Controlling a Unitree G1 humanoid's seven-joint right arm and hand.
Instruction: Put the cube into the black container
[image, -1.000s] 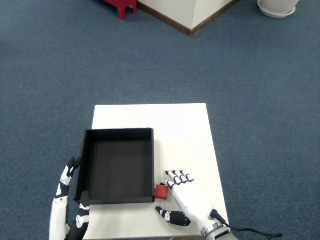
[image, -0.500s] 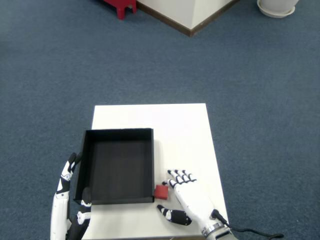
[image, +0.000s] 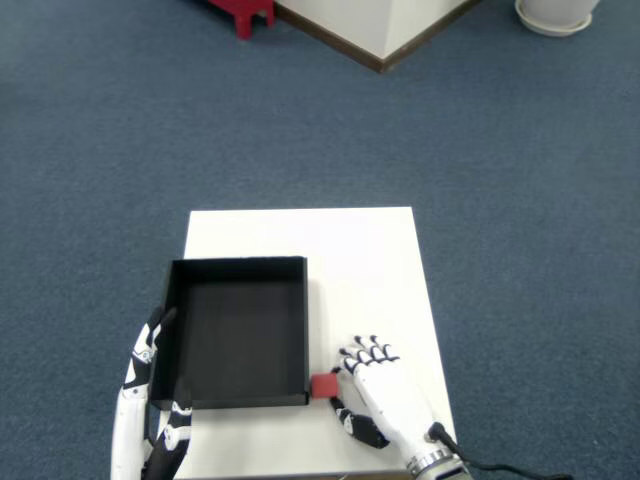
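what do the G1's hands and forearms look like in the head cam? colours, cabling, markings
Both hands are five-fingered, with white shells and black joints and fingertips. The right hand has a white back, black knuckle segments, and a mostly black thumb. A silver ring circles its wrist, with a black cable running off to the right. The left hand and forearm are white with black patches. No readable markings or sleeves.

White square worktop (image: 360, 250) at lower centre, standing on blue carpet floor (image: 120, 150) that fills most of the view. Red stool (image: 242, 12) at the top edge, left of centre, only partly in view. White wall corner (image: 385, 25) with dark brown baseboard (image: 340, 45) jutting down beside it. Round white base (image: 555, 15) at upper right, cut off by the edge.
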